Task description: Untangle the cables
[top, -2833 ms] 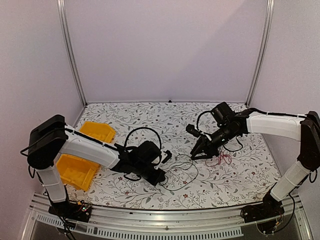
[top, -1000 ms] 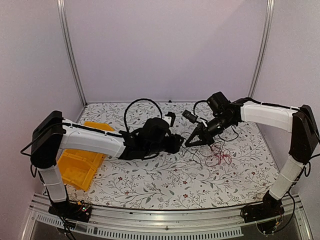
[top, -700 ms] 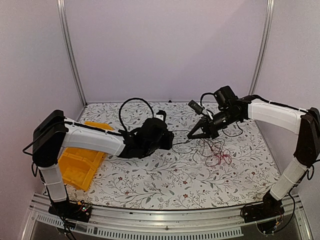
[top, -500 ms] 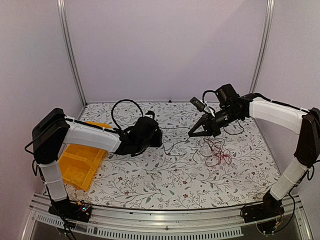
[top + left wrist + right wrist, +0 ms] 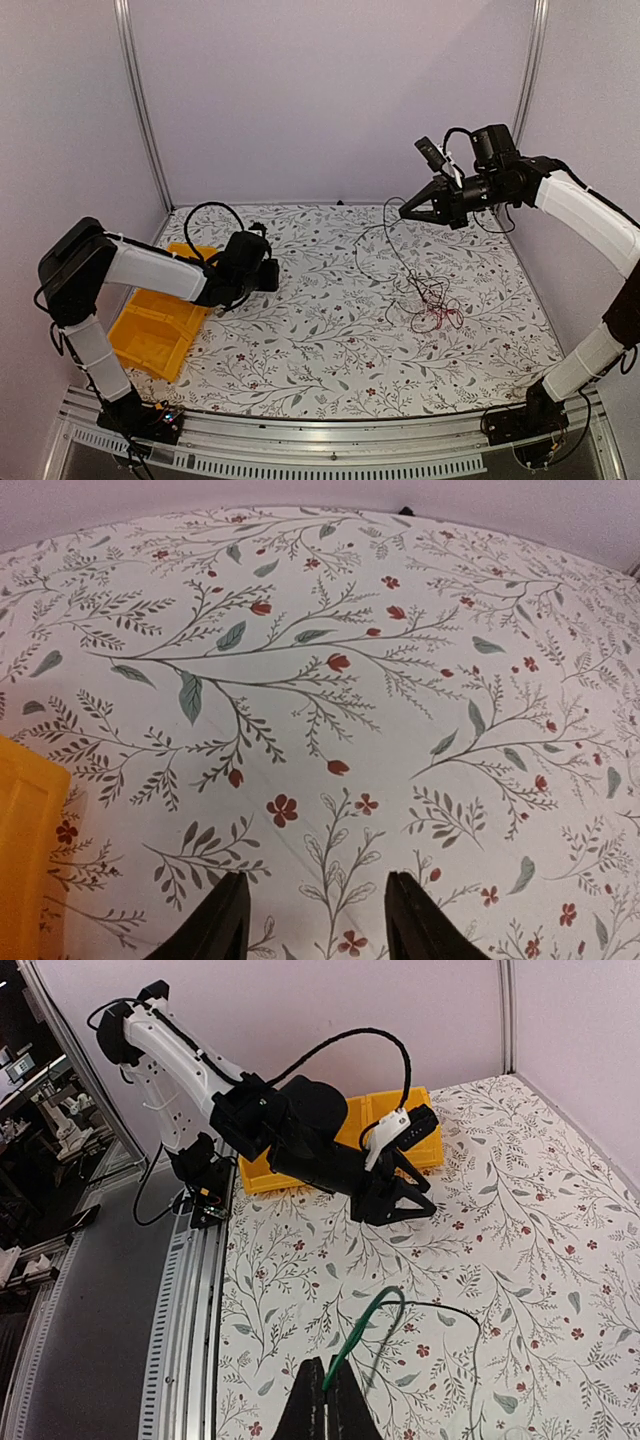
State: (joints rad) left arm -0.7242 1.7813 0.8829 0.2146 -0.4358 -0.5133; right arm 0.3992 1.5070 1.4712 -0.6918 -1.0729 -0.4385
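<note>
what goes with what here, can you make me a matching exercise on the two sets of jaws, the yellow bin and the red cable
1 left jaws
2 right jaws
3 yellow bin
4 red cable

a bunched on the floral cloth, right of centre
b shut on a thin cable, held high
c open, nothing between them
d far left of the cloth

Pairs: 1-c, 2-b, 3-d, 4-a
</note>
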